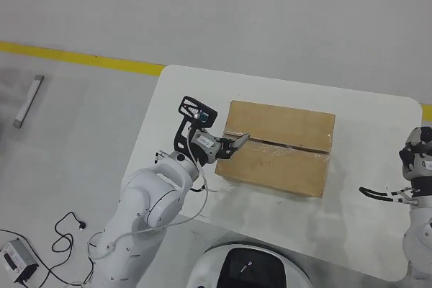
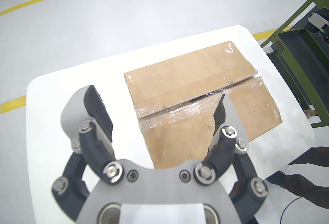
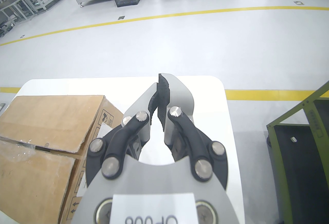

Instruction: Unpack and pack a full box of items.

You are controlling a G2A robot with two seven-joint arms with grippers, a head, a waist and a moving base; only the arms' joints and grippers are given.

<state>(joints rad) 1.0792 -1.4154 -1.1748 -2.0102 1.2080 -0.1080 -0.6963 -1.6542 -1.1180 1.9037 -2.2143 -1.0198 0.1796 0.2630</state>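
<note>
**A:** Got the far left of the top view covered yet?

**B:** Yep. Spotted a grey tube (image 1: 27, 99) lying on the floor, upper left, plus a small grey power brick (image 1: 18, 261) with a black cable (image 1: 63, 229) down in the lower left corner.

**A:** And moving in toward centre?

**B:** Left gripper (image 1: 234, 144) (image 2: 156, 92) next, spread wide, hanging at the left end of the brown cardboard box (image 1: 288, 126) (image 2: 185, 73) (image 3: 51, 112). In the left wrist view, can see one fingertip (image 2: 226, 106) right over the taped seam and the other out over the white rounded table (image 1: 360, 237) (image 2: 77, 75). Can't tell about contact, though.

**A:** Box location?

**B:** Sitting flat mid-table, just right of centre in the top view, flaps down, clear tape (image 2: 180, 112) along the seam.

**A:** Right side?

**B:** Right gripper (image 1: 376, 192) (image 3: 160, 91) there, pads pressed together on nothing, well apart from the box, over the table near its right edge.
</note>
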